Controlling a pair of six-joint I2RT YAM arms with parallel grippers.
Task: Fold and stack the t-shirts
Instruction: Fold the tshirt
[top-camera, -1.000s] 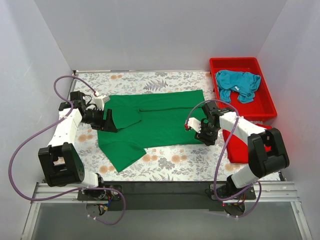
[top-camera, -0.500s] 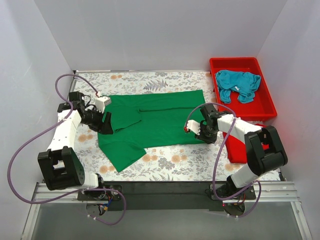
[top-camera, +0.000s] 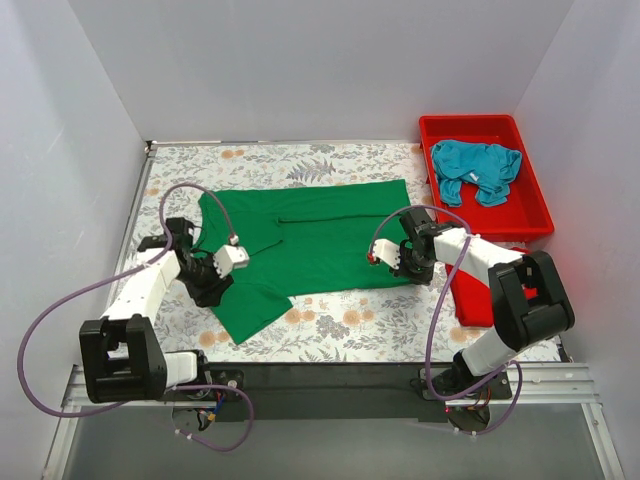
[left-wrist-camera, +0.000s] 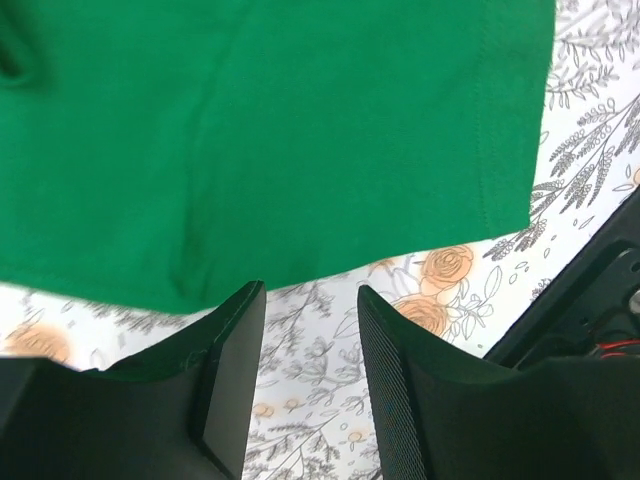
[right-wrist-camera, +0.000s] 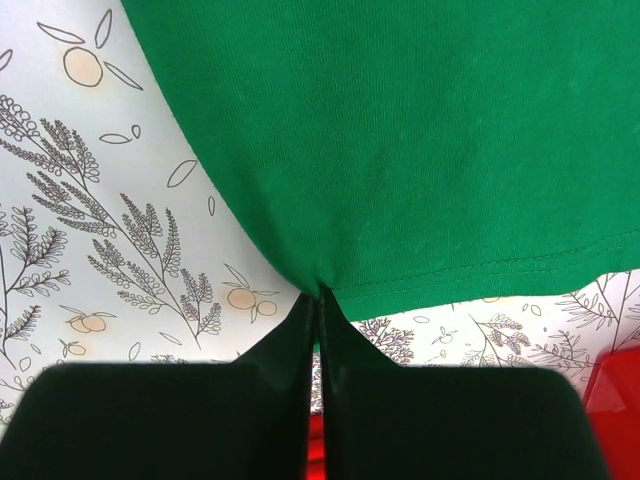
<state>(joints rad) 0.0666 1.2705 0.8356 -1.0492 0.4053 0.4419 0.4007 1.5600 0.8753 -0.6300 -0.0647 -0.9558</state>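
A limp, green shirt (top-camera: 310, 240) lies spread on the table (top-camera: 340, 325), one hem corner pinched in the closed right gripper (right-wrist-camera: 318, 300), another edge just ahead of the left gripper (left-wrist-camera: 310, 340), whose jaws stand half open and empty, likely the second hold; a teal shirt (top-camera: 478, 170) sits in a tub (top-camera: 530, 215) beyond the right gripper.
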